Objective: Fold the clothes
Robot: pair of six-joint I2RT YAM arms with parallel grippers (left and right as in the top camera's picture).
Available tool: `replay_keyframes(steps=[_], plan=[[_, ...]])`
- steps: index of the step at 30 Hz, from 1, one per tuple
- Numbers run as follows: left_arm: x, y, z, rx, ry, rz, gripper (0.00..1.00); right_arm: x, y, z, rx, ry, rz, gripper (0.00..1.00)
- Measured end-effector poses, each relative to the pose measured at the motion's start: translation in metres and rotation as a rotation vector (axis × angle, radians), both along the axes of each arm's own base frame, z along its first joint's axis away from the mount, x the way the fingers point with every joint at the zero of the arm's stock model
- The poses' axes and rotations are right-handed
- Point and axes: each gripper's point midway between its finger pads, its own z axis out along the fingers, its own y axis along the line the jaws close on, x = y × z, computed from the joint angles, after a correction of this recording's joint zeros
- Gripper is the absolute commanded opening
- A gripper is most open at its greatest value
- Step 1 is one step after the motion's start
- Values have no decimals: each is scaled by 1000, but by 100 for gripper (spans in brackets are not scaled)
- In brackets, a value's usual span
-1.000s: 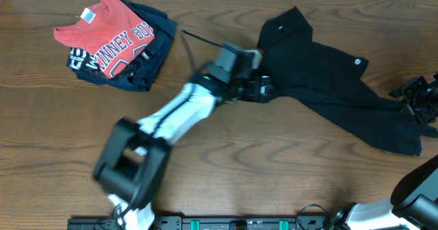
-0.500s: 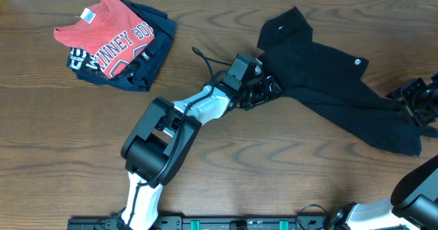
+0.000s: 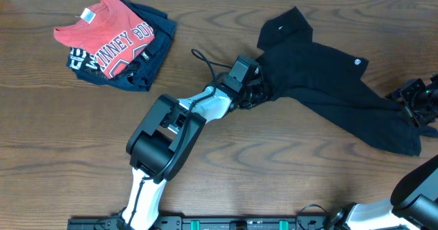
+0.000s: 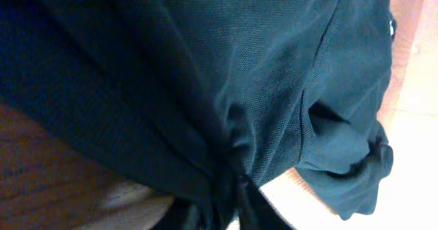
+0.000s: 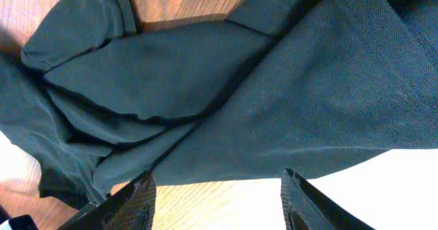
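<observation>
The clothes, a black T-shirt (image 3: 321, 72), lie crumpled across the right half of the table, with a small white logo (image 3: 357, 62) near the back edge. My left gripper (image 3: 263, 90) is at the shirt's left edge. In the left wrist view the shirt's fabric (image 4: 205, 72) bunches into a pinch between the jaws of the left gripper (image 4: 229, 209), which is shut on it. My right gripper (image 3: 410, 107) sits at the shirt's right end. In the right wrist view this gripper (image 5: 219, 196) is open over the shirt, with the black fabric filling most of the view.
A red T-shirt (image 3: 102, 31) with white lettering lies on a navy garment (image 3: 147, 59) at the back left. The left arm's cable (image 3: 205, 59) loops over the wood behind the arm. Bare wooden tabletop (image 3: 287, 168) stretches along the front.
My left gripper has reached the shirt's left edge and closed on the fabric there, after standing open a second ago. The right gripper has not moved.
</observation>
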Motion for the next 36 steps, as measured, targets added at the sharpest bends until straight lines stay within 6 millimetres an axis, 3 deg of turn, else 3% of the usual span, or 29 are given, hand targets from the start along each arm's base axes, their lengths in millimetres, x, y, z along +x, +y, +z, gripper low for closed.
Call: replay_keyframes(steps=[7, 11, 13, 16, 20, 22, 25, 30, 36], plan=[[-7, 14, -7, 77, -31, -90, 6, 0, -2, 0, -11, 1, -2, 59], [-15, 49, 2, 155, 25, -97, 6, 2, -6, 0, -28, -6, -4, 60], [-13, 69, 17, 179, 20, -93, 6, 2, -7, 0, -34, -3, -5, 60], [-5, 95, 62, 197, -61, -67, 6, 0, -10, -1, -55, 10, -10, 61], [-5, 113, 109, 243, -179, -47, 6, -1, -15, -2, -80, 19, -16, 58], [-6, 116, 122, 258, -216, -43, 6, 0, -17, -3, -90, 17, -16, 57], [-7, 119, 123, 279, -227, -44, 6, 0, -15, -10, -99, 18, -9, 57], [-7, 123, 118, 309, -226, -49, 6, -1, 9, -42, -90, 38, 48, 49], [-10, 126, 115, 327, -212, -56, 6, 3, 30, -73, -94, 4, 104, 52]])
